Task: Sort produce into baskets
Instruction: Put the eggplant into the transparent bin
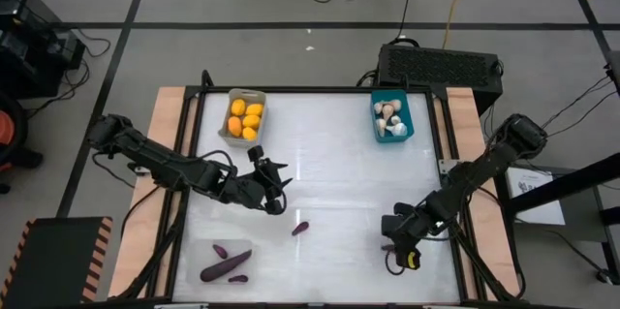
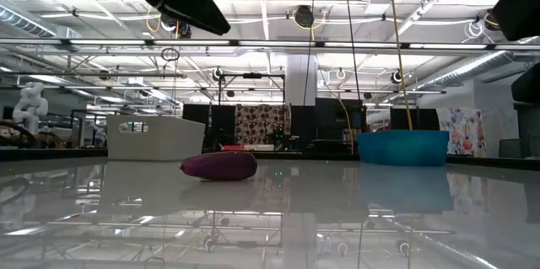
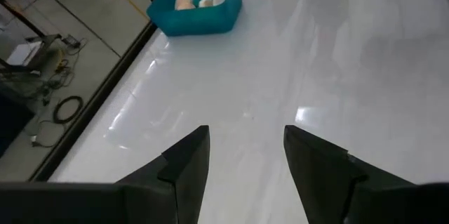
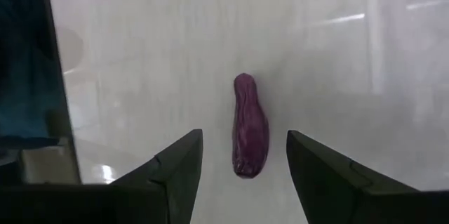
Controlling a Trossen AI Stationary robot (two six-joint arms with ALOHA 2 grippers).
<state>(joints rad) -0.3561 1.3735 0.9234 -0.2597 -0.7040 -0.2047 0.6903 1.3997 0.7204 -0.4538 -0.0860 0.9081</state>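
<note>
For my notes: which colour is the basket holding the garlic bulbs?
Teal-blue basket; the high view shows it best.

A light grey rectangular plastic bin point(image 1: 242, 116) stands near the table's far left corner, holding several orange-yellow rounded toy fruits point(image 1: 245, 115). A teal-blue rectangular plastic bin point(image 1: 392, 116) stands near the far right corner with pale beige garlic-like bulbs point(image 1: 389, 115) inside. One small dark purple eggplant-like piece point(image 1: 300, 228) lies alone on its side near the table's middle. A clear see-through bin point(image 1: 227, 262) at the near left holds a larger dark purple eggplant point(image 1: 225, 267) and two small purple ones point(image 1: 220, 250).
</note>
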